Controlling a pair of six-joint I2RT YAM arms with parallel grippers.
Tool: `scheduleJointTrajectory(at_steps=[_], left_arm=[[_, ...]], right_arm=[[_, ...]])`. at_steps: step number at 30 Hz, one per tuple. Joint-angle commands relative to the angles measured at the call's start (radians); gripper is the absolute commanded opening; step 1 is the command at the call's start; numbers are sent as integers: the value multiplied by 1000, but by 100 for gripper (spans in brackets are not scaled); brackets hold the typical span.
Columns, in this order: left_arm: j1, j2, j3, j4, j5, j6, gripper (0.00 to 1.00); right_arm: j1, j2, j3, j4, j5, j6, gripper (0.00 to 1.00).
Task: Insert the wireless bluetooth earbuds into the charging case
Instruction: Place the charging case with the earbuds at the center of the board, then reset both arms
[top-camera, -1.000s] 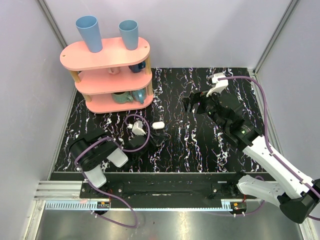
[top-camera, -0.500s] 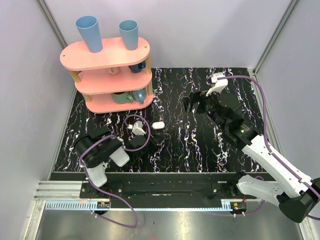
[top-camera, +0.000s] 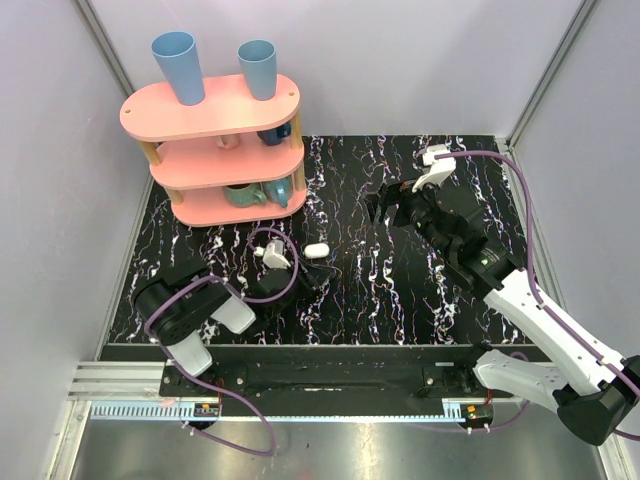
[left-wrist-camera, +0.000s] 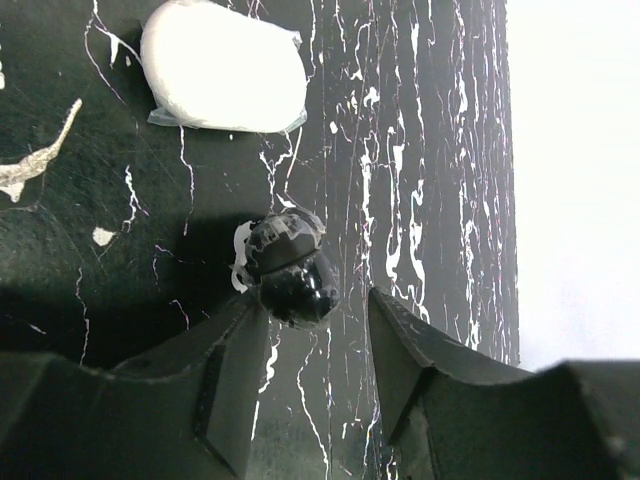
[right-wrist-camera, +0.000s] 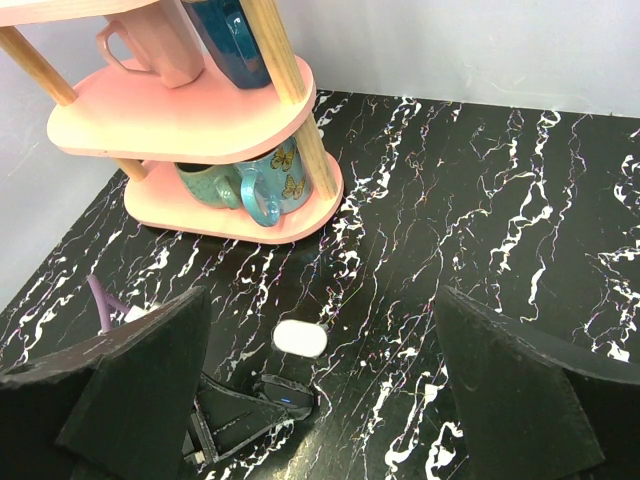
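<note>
One white glossy pebble-shaped charging case: lies lid-closed on black white-veined marbled tabletop, just beyond left gripper. One small dark glossy rounded piece with whitish trim, possibly an earbud: sits at the mouth of that gripper's narrowly parted jaws, unclamped. Also right gripper: hovers spread wide, empty, well apart. Step judged: earbud pickup. Next calls for lid opened, firm pinch, seating in socket.

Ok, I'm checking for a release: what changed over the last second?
The left arm swung its elbow slightly leftward, and the left gripper now stands parted around a small dark glossy piece. The charging case and the right gripper did not move.
</note>
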Motion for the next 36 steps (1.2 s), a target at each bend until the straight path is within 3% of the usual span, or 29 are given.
scheduleJointTrajectory(at_steps=[1,13,19,23,29,30,32,33,36], left_arm=[[6,-68,7,-54,-45,26,50],[6,-218,-41,-200,-70,86,53],[1,-436,-52,-419,-140,185,57],[0,-627,-30,-661,-231,276,59],[4,-975,-7,-839,-401,464,81],[6,-1003,-1,-852,-410,533,87],[7,-1072,8,-853,-404,607,92],[7,-1091,11,-856,-397,671,94],[6,-1152,42,-890,-345,771,99]], right_arm=[[-10,0,6,46,-3,-4,100],[-15,-9,-3,51,1,-4,100],[-15,-6,-2,51,1,-6,100],[-16,-2,-6,51,3,-4,100],[-24,-23,-26,49,24,-24,100],[-35,-22,-25,39,-23,-42,100],[-68,3,-11,-9,-257,-122,100],[-73,15,-3,-32,-276,-136,100],[-140,81,43,-110,-188,-98,100]])
